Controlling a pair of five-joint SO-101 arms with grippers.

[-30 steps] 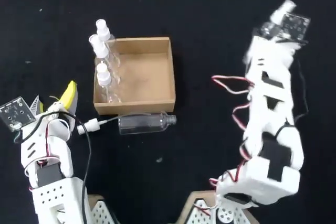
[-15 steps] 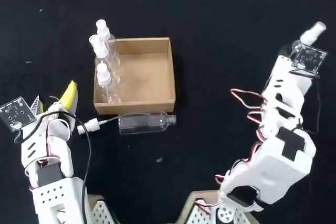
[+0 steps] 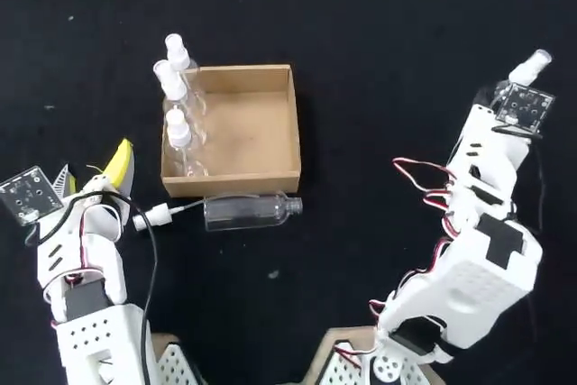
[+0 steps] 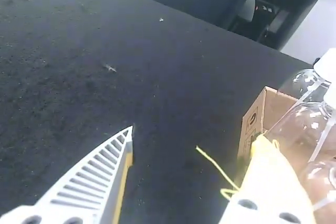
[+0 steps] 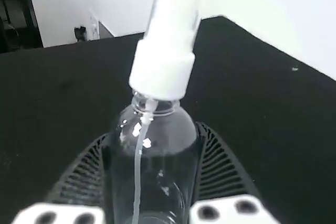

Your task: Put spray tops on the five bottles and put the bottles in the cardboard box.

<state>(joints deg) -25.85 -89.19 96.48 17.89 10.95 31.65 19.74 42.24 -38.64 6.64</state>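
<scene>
cardboard box (image 3: 252,132): right side free | left wall: three bottles (image 3: 171,87) (upright) | near side: lying bottle (image 3: 251,212) alongside

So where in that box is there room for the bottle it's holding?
The box floor is bare from its middle to the wall nearer the right pincer. Three bottles crowd the opposite wall; a lying bottle takes the table between box and arms.

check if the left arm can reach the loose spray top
Probably yes: the spray top lies uncovered right beside the left arm, though its open claw points past it.
</scene>
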